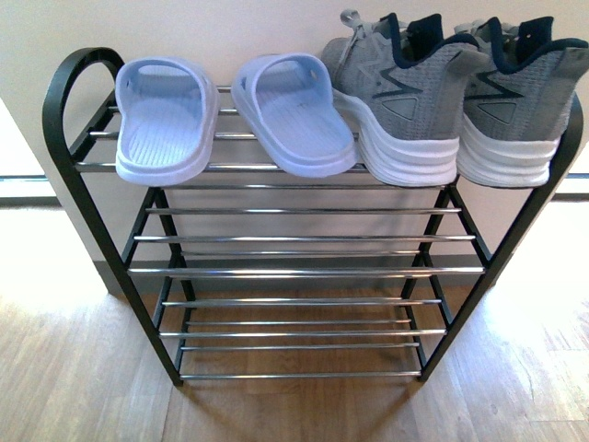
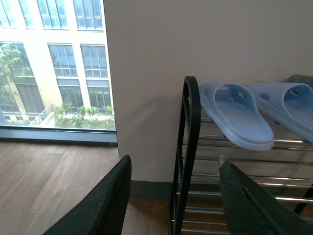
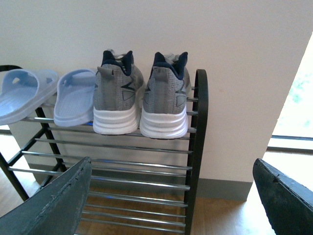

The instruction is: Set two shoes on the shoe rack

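A: What's the front view showing?

B: A wood floor (image 1: 83, 387) and pale wall (image 1: 230, 28) are framing the rack (image 1: 304, 272). Two sandals (image 1: 166, 120) are lying on its top tier, with two sneakers (image 1: 414, 101) beside them, heels hanging over the front bar. No arm is showing here.

A: And the left wrist?

B: A window (image 2: 54, 63) is looking out on a building. The left gripper (image 2: 173, 200) is hovering near the rack's end, fingers (image 2: 102, 200) standing apart — holding nothing.

A: The right wrist?

B: The right gripper (image 3: 171, 196) is facing the sneakers, fingers (image 3: 54, 200) spread wide — well apart from the shoes, and empty.
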`<state>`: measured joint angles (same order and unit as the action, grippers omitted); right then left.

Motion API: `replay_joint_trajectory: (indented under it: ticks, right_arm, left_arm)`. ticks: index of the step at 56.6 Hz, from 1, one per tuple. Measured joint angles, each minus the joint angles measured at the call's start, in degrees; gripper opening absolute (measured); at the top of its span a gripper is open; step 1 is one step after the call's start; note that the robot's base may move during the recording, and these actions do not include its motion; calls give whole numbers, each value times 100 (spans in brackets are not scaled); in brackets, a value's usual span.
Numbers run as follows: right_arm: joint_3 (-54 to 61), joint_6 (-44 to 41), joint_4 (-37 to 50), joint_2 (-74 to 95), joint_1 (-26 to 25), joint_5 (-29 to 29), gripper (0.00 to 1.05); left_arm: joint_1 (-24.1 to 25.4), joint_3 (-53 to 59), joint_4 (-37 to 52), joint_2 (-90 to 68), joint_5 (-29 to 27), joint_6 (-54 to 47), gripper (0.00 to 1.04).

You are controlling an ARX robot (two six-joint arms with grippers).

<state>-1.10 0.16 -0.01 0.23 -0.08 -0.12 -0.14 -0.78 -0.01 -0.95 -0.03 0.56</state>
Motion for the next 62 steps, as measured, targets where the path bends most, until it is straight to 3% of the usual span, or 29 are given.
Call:
replay_joint_trajectory:
  ticks: [15, 62]
  right_arm:
    - [0, -2, 0, 0, 0, 4, 96]
    - [0, 0, 0, 0, 0, 15, 96]
  left_arm:
    - [0, 0, 0, 2, 0, -9, 97]
    - [0, 0, -2, 2, 4, -11, 95]
